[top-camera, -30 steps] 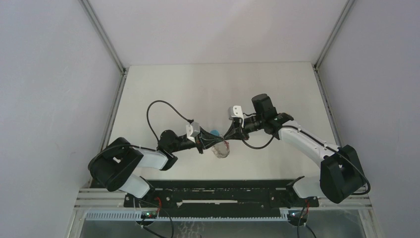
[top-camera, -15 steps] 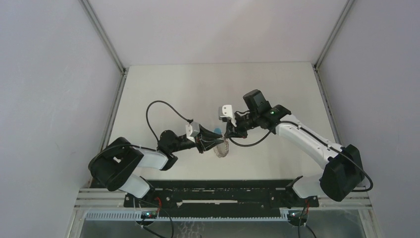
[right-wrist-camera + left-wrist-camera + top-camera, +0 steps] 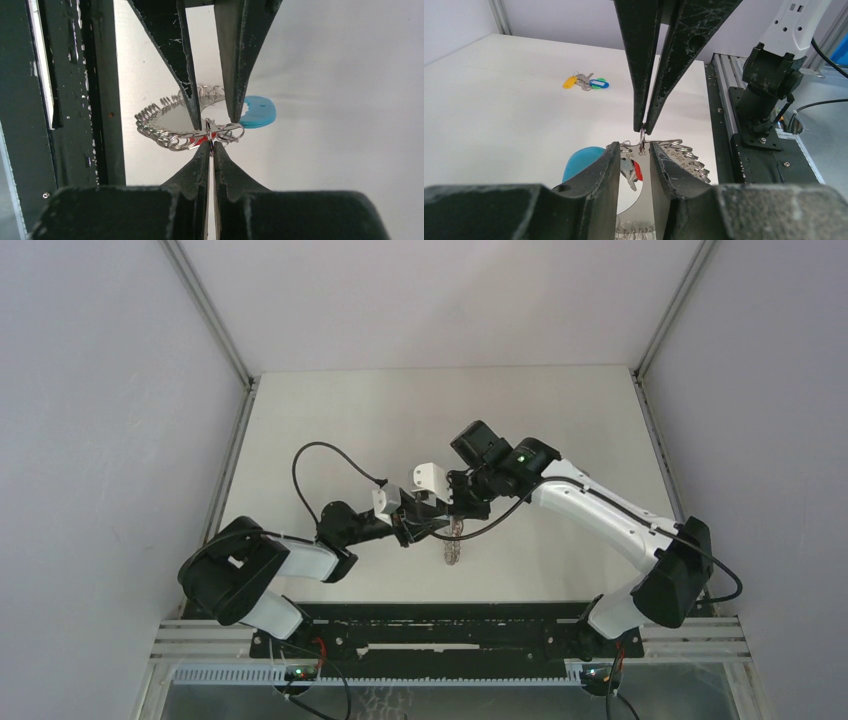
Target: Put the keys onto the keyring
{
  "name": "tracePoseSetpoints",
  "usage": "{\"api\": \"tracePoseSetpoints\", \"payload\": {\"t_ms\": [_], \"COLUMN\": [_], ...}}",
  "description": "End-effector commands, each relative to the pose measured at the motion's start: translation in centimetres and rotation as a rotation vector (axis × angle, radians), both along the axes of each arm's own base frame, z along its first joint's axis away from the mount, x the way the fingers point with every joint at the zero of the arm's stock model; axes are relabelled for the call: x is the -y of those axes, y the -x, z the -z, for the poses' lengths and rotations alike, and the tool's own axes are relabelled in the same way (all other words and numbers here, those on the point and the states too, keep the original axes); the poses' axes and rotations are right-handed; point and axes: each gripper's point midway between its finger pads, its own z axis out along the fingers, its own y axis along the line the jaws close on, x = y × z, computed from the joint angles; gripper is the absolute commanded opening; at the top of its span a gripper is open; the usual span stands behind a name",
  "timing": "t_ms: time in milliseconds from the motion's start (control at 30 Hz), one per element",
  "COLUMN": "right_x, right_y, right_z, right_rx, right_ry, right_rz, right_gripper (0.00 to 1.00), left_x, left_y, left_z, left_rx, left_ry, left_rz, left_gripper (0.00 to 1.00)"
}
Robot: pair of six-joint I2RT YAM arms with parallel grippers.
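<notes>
The left end effector (image 3: 634, 150) is open around the keyring's rim, near the middle of the table (image 3: 499, 110), with the blue segment (image 3: 257, 112) sticking out to one side. The right end effector (image 3: 210, 146) meets it tip to tip, clenched on a small metal ring (image 3: 642, 136) at the loop's edge, the red key (image 3: 637, 171) just beside. The yellow key (image 3: 569, 81) and teal key (image 3: 599, 83) lie together on the table, well apart from the loop.

Keyring (image 3: 167, 139) shiny metal, blue tab (image 3: 257, 112) smooth plastic; table (image 3: 499, 110) matt white; left gripper fingers (image 3: 594, 185) scuffed black
</notes>
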Motion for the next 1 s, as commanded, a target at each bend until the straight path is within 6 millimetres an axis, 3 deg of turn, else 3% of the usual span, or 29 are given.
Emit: {"api": "tracePoseSetpoints", "payload": {"t_ms": [0, 600, 733, 900, 967], "right_x": [0.3, -1.7, -1.8, -1.4, -1.2], "right_y": [-0.5, 0.0, 0.2, 0.1, 0.1], "right_z": [-1.0, -0.5, -0.4, -1.0, -1.7], "right_rx": [0.039, 0.012, 0.013, 0.029, 0.040], "right_ry": [0.060, 0.101, 0.103, 0.068, 0.019], "right_rz": [0.014, -0.041, -0.051, -0.039, -0.036], "right_gripper": [0.00, 0.00, 0.00, 0.00, 0.06], "left_x": [-0.1, 0.7, 0.7, 0.5, 0.4], "left_y": [0.4, 0.7, 0.6, 0.6, 0.5], "left_z": [-1.2, -0.9, -0.9, -0.9, -1.0], "left_rx": [0.046, 0.033, 0.033, 0.031, 0.037], "left_ry": [0.034, 0.025, 0.026, 0.027, 0.030], "left_rz": [0.022, 0.057, 0.054, 0.039, 0.033], "left_gripper": [0.31, 0.14, 0.01, 0.00, 0.00]}}
